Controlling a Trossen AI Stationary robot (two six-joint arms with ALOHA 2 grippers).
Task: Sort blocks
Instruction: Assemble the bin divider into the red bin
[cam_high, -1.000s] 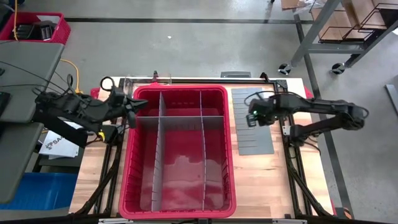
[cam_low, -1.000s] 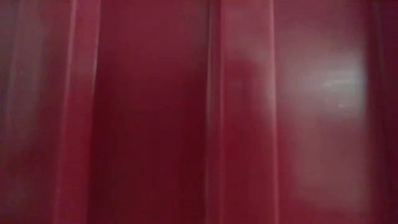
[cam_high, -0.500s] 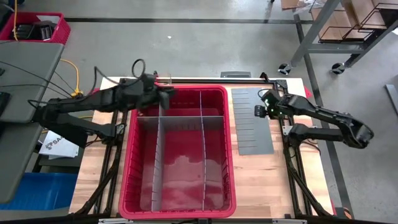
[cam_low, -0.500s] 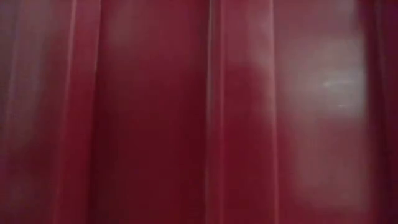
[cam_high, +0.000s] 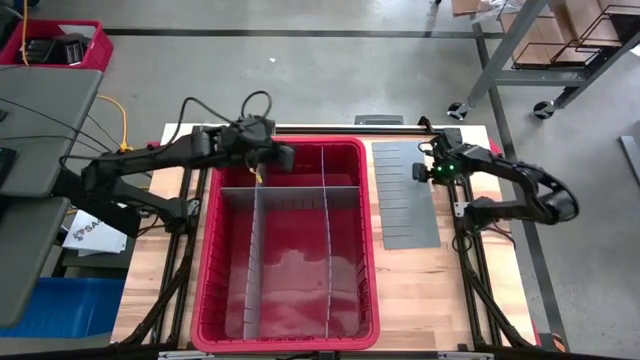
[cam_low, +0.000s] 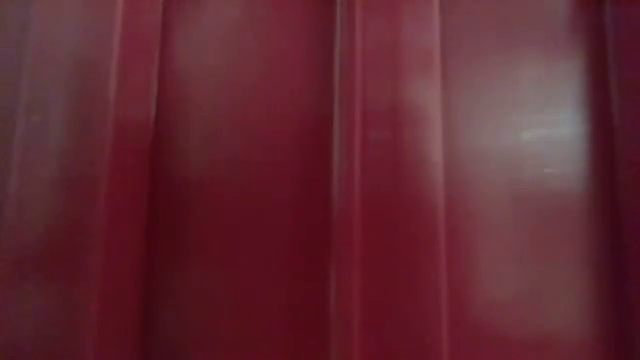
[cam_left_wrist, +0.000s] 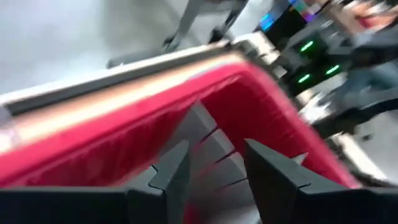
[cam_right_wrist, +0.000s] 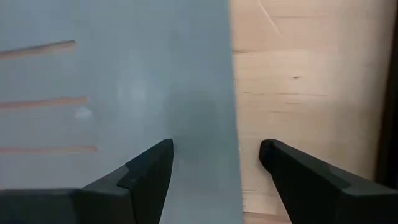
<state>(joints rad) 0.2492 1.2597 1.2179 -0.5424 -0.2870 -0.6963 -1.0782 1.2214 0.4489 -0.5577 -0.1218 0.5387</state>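
Observation:
No blocks show plainly in any view. A small yellow speck (cam_high: 258, 172) sits under my left arm, and I cannot tell what it is. My left gripper (cam_high: 284, 157) hovers over the far-left corner of the red bin (cam_high: 205, 262). In its wrist view it is open (cam_left_wrist: 214, 149) with nothing between the fingers, above the bin's wall (cam_left_wrist: 93, 149). My right gripper (cam_high: 413, 173) stands open (cam_right_wrist: 216, 152) over the right edge of the flat grey slotted sheet (cam_right_wrist: 112, 81), also with nothing between its fingers.
Grey dividers (cam_high: 255, 262) split the bin into compartments. The grey sheet (cam_high: 405, 215) lies flat on the wooden table (cam_high: 425, 295) to the right of the bin. The low view is filled by the bin's red wall (cam_low: 320, 180). Shelving and a red crate stand beyond the table.
My left gripper has swung from the bin's left rim toward the table's far edge and to the right, and now hangs over the bin's far-left corner. My right gripper has drifted a little toward the far edge above the grey sheet.

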